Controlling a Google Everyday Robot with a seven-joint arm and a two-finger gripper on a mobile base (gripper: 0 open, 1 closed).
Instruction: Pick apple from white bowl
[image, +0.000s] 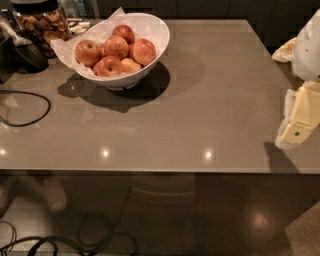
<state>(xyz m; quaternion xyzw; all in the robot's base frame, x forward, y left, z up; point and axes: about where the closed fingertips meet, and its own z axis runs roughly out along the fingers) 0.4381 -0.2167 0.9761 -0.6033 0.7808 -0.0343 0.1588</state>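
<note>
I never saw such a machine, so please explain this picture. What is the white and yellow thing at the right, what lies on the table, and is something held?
There is one picture, looking down on a grey table; where the camera sits is not known. The white and yellow thing at the right edge is a robot's arm. Its pale yellow end is the claw, the part that grasps; nothing seems to be in it, and it is far from the fruit. At the far left stands a white bowl lined with paper, with six apples inside. Beside it is a jar of brown snacks, and a black cable lies on the left.
</note>
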